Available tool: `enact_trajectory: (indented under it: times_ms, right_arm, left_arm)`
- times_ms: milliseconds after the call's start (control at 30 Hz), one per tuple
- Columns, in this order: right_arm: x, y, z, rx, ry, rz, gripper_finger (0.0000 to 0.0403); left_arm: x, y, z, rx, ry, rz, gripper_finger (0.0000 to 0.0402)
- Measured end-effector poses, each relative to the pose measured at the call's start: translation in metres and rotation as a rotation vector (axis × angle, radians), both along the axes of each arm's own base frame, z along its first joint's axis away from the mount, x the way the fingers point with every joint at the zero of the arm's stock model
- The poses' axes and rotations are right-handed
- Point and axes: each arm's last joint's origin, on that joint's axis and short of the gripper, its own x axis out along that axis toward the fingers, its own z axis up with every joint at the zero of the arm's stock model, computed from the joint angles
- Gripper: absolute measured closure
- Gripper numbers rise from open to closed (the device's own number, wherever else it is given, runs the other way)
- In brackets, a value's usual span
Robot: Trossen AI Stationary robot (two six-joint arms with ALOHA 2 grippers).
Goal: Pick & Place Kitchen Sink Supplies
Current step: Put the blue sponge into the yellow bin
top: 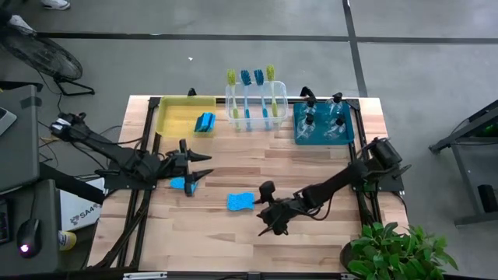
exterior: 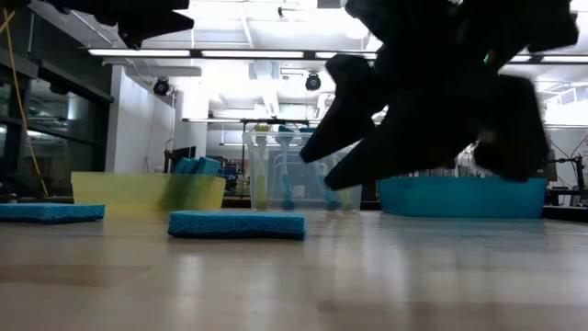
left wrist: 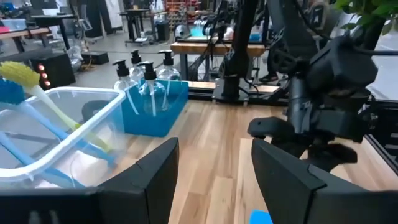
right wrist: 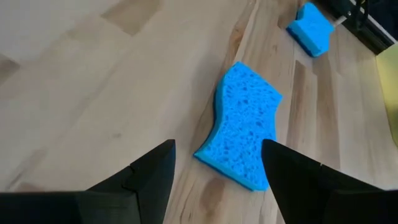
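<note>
Pale wood counter (top: 311, 163) in a workshop room, 1 sponge (right wrist: 244, 124) just ahead of the right fingers (right wrist: 155, 174), spread and empty, left fingers (left wrist: 155, 174) apart over another sponge (top: 178, 183), low view alone shows ceiling lights.

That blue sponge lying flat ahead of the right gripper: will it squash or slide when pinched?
The sponge looks porous, so it probably compresses and weighs little. Lying flat on the smooth wooden table, it may slide if nudged. The open right gripper seems wide enough.
</note>
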Motion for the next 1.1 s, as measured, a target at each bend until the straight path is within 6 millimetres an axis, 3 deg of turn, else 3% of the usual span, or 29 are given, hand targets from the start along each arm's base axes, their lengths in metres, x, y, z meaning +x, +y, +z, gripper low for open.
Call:
enact_trajectory:
  times_ms: [600, 1100]
  right_arm:
    - [0.012, -0.005, -0.031, -0.018, -0.010, -0.043, 0.0171]
    - [0.019, -0.011, -0.043, -0.013, -0.032, -0.079, 0.0171]
  left_arm:
    - [-0.004, -0.002, -0.026, -0.071, 0.022, 0.016, 0.0204]
    - [-0.004, -0.001, -0.028, -0.077, 0.021, 0.016, 0.0204]
